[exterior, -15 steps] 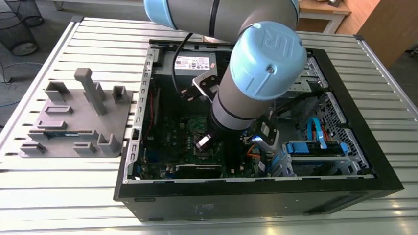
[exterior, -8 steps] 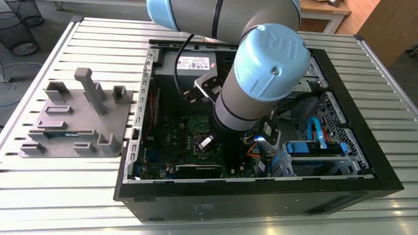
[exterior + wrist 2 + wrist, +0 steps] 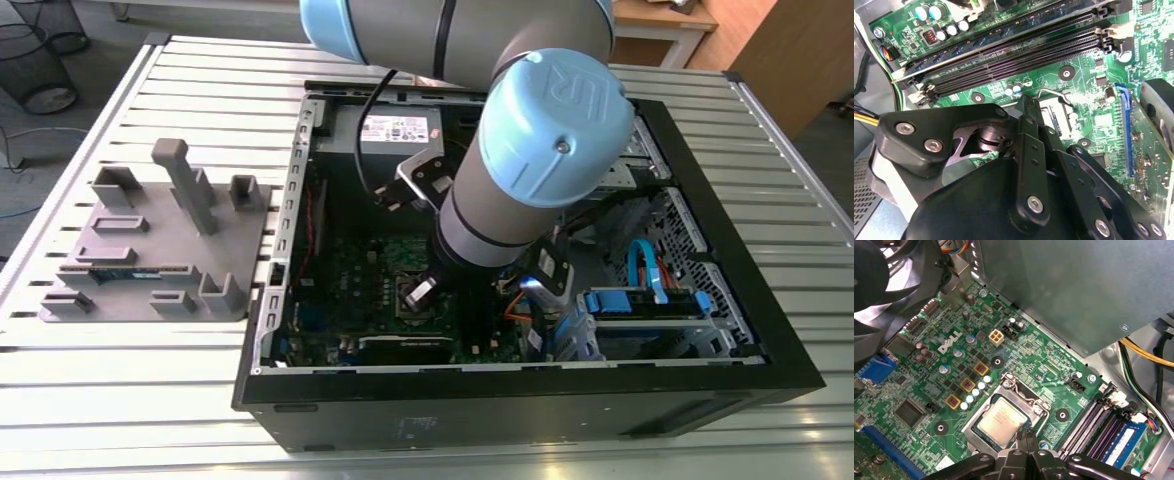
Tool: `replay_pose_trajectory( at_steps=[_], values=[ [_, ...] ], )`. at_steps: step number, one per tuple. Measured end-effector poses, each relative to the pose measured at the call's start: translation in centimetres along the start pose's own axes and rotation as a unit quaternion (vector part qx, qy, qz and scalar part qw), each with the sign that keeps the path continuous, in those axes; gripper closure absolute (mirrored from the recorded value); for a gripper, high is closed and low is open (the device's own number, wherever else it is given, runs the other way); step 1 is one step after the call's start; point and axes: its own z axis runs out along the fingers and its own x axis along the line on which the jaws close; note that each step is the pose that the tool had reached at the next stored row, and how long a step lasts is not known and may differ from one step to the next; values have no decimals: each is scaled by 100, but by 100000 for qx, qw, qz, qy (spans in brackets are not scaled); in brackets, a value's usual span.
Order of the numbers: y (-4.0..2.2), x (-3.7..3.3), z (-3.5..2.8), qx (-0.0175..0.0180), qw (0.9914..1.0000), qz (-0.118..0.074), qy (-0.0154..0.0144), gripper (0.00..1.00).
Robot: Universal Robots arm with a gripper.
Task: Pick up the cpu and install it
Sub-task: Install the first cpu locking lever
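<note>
First wrist view: the fingers point(image 3: 1024, 438) of the gripper point(image 3: 1027, 436) are pinched together, empty, tips just beside a corner of the cpu point(image 3: 1002, 421), which lies flat in its socket point(image 3: 1019, 393) on the motherboard point(image 3: 1049, 365) inside the case point(image 3: 534, 412).

The motherboard point(image 3: 1019, 365) is showing deep green with fine pale tracing, dotted with silver-topped capacitors point(image 3: 970, 398). At its middle the cpu point(image 3: 1004, 421) is gleaming silver-grey with dark print. Beside the cpu, small squares point(image 3: 968, 385) are showing yellow rims around dark centres. Over the motherboard the claw point(image 3: 1026, 440) is showing matte black. Across the motherboard the long slots point(image 3: 1019, 55) are running black, and one connector point(image 3: 1126, 130) is glowing bright blue. Around the motherboard the case point(image 3: 534, 400) is showing black. Above it the arm point(image 3: 554, 110) is wearing light blue caps on grey, and beneath it the desk point(image 3: 134, 380) is lying pale grey in ribbed stripes.
</note>
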Motion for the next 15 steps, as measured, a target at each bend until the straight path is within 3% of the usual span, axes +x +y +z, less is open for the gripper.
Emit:
replay_pose_trajectory(
  at_steps=[4, 9, 12, 15],
  values=[
    [-1, 0, 3, -109, 99969, -2418, 526, 89],
    [-3, 1, 11, -221, 99870, -4978, 1082, 89],
    [-5, 2, 21, -238, 99809, -6042, 1239, 89],
    [-8, 1, 24, -432, 99749, -6967, 1197, 89]
  ],
)
